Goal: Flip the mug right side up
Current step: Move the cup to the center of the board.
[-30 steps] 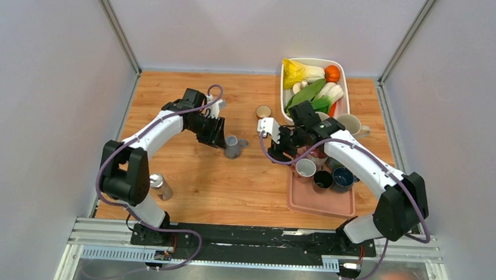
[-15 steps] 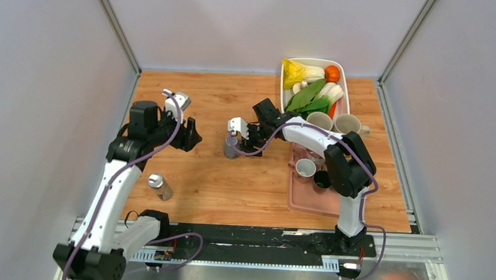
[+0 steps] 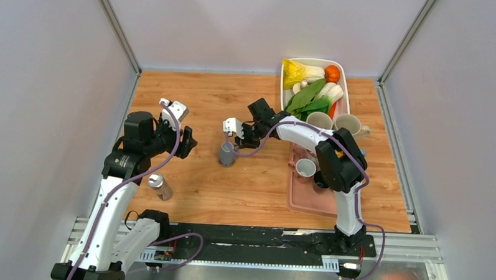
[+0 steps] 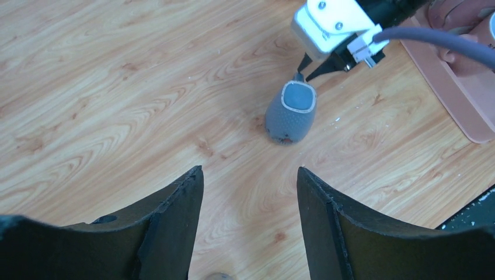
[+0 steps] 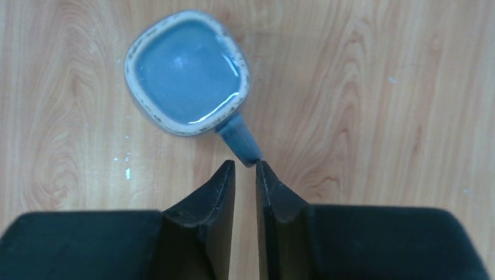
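Note:
The grey-blue mug (image 3: 226, 155) stands on end on the wooden table, mid-table. In the right wrist view its squarish pale-rimmed end (image 5: 188, 73) faces up, glossy blue inside, and the handle (image 5: 239, 140) points at my jaws. My right gripper (image 5: 245, 164) is nearly closed, with the handle's tip at the fingertips; in the top view this gripper (image 3: 234, 138) sits just above and right of the mug. My left gripper (image 4: 248, 175) is open and empty, well back from the mug (image 4: 290, 112), and in the top view it (image 3: 186, 141) is to the mug's left.
A small metal shaker (image 3: 160, 185) lies near the left arm. A pink tray (image 3: 321, 202) with several cups sits at the right. Two beige mugs (image 3: 349, 123) stand behind it. A white bin (image 3: 283, 85) of vegetables is at the back right.
The left arm let go of the mug and pulled back to the left. The right gripper reached across to the mug, which has shifted slightly toward the near left.

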`<state>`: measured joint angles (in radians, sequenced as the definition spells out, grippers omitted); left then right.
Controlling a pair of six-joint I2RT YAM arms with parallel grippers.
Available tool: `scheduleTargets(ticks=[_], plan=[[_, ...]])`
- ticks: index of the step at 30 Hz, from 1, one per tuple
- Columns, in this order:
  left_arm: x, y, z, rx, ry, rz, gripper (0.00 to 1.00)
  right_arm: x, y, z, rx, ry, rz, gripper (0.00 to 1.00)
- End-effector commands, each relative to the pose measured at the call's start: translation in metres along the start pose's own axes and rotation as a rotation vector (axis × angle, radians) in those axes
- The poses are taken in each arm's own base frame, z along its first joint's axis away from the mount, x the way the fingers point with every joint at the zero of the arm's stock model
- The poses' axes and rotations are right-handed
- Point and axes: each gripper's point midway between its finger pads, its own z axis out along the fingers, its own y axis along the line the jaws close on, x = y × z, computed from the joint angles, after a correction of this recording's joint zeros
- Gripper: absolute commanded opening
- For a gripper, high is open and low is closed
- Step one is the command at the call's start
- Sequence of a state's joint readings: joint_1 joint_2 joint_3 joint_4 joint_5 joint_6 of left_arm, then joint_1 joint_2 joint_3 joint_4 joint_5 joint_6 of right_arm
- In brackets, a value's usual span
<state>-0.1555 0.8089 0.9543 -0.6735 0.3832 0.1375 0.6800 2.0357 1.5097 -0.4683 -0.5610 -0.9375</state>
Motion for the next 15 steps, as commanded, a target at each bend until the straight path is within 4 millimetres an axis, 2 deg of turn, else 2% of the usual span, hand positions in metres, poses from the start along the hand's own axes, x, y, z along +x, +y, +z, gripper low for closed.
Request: scheduleTargets(ticks=[1, 6, 10, 11, 13, 15], plan=[[-0.015, 0.001, 0.0, 0.013, -0.045, 0.058, 0.67, 0.006, 0.039, 0.007, -0.109, 0.015, 0.038, 0.2], [-0.02, 0.001, 0.003, 0.024, -0.054, 0.071, 0.66, 0.002, 0.062, -0.009, -0.11, 0.027, 0.066, 0.23], [-0.023, 0.002, 0.007, 0.023, -0.075, 0.07, 0.66, -0.016, 0.079, -0.03, -0.082, 0.007, 0.052, 0.28], [-0.024, 0.003, 0.007, 0.019, -0.084, 0.07, 0.66, -0.016, 0.081, -0.033, -0.074, 0.008, 0.064, 0.32], [-0.025, 0.004, 0.009, 0.013, -0.091, 0.066, 0.66, -0.016, 0.079, -0.035, -0.052, 0.015, 0.083, 0.47], [-0.024, 0.005, 0.01, 0.007, -0.093, 0.059, 0.66, -0.015, 0.077, -0.034, -0.045, 0.014, 0.076, 0.54]])
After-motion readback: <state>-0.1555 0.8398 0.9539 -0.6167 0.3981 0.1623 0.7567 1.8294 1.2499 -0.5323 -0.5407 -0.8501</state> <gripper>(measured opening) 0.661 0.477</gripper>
